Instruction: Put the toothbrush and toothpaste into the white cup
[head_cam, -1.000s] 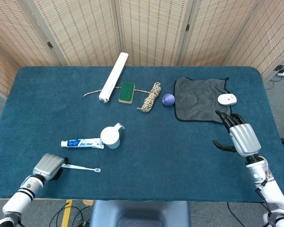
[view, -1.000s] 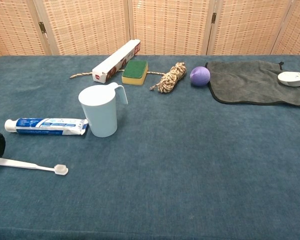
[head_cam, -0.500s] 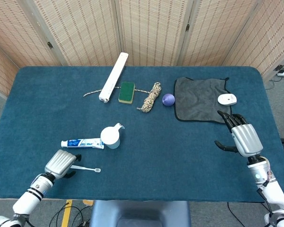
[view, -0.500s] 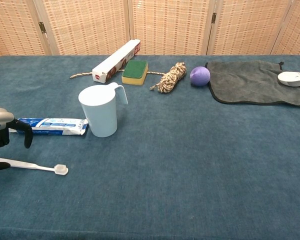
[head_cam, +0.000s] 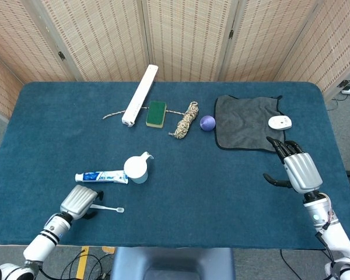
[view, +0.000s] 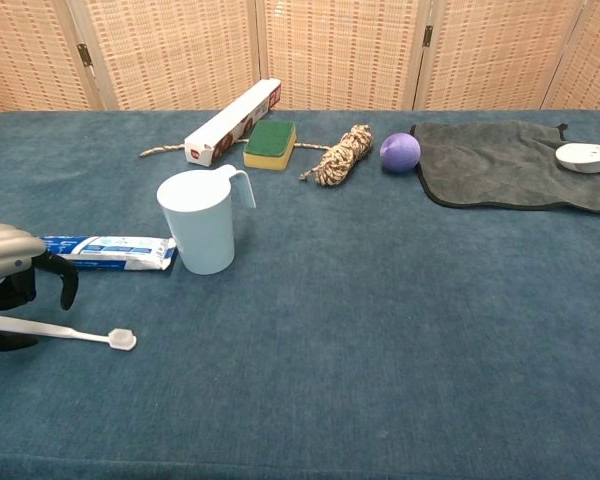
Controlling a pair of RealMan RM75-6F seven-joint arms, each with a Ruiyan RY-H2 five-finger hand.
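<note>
The white cup (head_cam: 136, 169) (view: 202, 221) stands upright on the blue cloth, handle to its right. Left of it, touching its base, lies the toothpaste tube (head_cam: 101, 177) (view: 107, 251). In front of both lies the white toothbrush (head_cam: 107, 207) (view: 65, 333), bristle end to the right. My left hand (head_cam: 78, 201) (view: 10, 272) hovers over the toothbrush handle end, fingers curved down and apart, nothing held. My right hand (head_cam: 296, 167) is far to the right, fingers spread and holding nothing; the chest view does not show it.
Along the back lie a long white box (head_cam: 140, 94), a green-and-yellow sponge (head_cam: 156, 113), a coiled rope (head_cam: 186, 120), a purple ball (head_cam: 207, 122), a grey cloth (head_cam: 246, 122) and a white mouse (head_cam: 279, 122). The table's front edge is just behind my left hand.
My left hand has moved right and forward onto the table, coming over the toothbrush handle. The right hand and all objects stay where they were.
</note>
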